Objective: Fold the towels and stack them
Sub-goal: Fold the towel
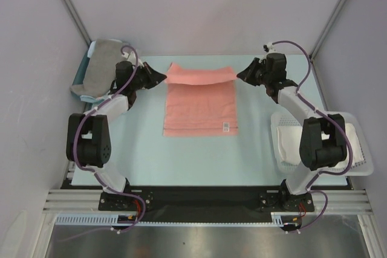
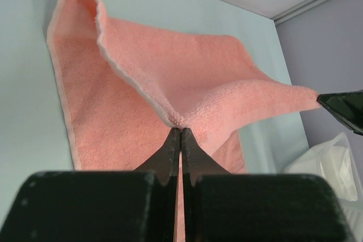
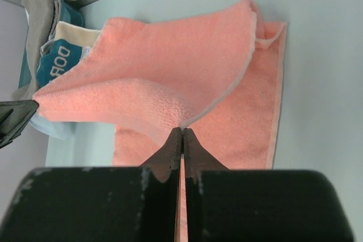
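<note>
You are on the first fold of the pink towel (image 1: 199, 110): it lies flat mid-table with its far edge raised. The left gripper (image 1: 158, 77) is clamped tight on the far left corner and the right gripper (image 1: 242, 75) on the far right corner. Next, carry both corners together toward the near edge, hold the raised edge taut and level, and release only once the corners align.

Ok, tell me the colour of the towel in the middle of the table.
The towel is plain salmon-pink; the top view shows it best.
</note>
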